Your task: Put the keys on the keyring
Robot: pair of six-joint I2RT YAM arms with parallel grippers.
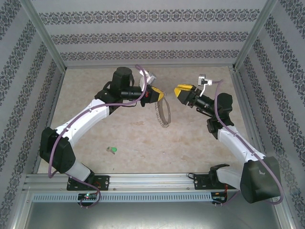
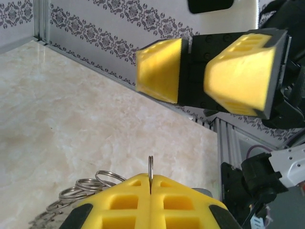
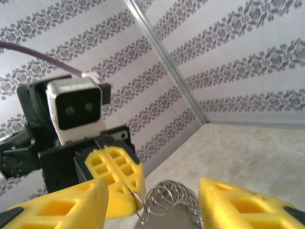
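Patterned wallpaper panels [image 1: 143,38] closed in a pale marbled tabletop [image 1: 143,143] in the top view, where the left pincer [image 1: 161,95] was raised over the middle and clamped on the top of the keyring [image 1: 163,113], which hung below it clear of the surface. The right pincer [image 1: 180,91] faced it from just beside, parted and carrying nothing. The green-headed key [image 1: 112,150] lay loose on the tabletop, well apart from both, nearer the left arm's elbow. From the left wrist, its yellow fingers [image 2: 124,200] were pressed together with only the thin edge of the ring standing up between them, and a cluster of small silvery rings [image 2: 90,183] spilled off to one side. That hold looked narrow. I judged that a nudge could twist the ring in the pads or drag it out altogether. From the right wrist, the fringe of small rings hung low between its own spread fingers, with the left pincer close behind. A careless advance risked snagging those loops or knocking the two pincers together. The key itself seemed the greater hazard: tiny and lying flat, it could skid away under a closing pinch or be picked up at a bad angle. The hanging ring could also swing if the left arm shifted.
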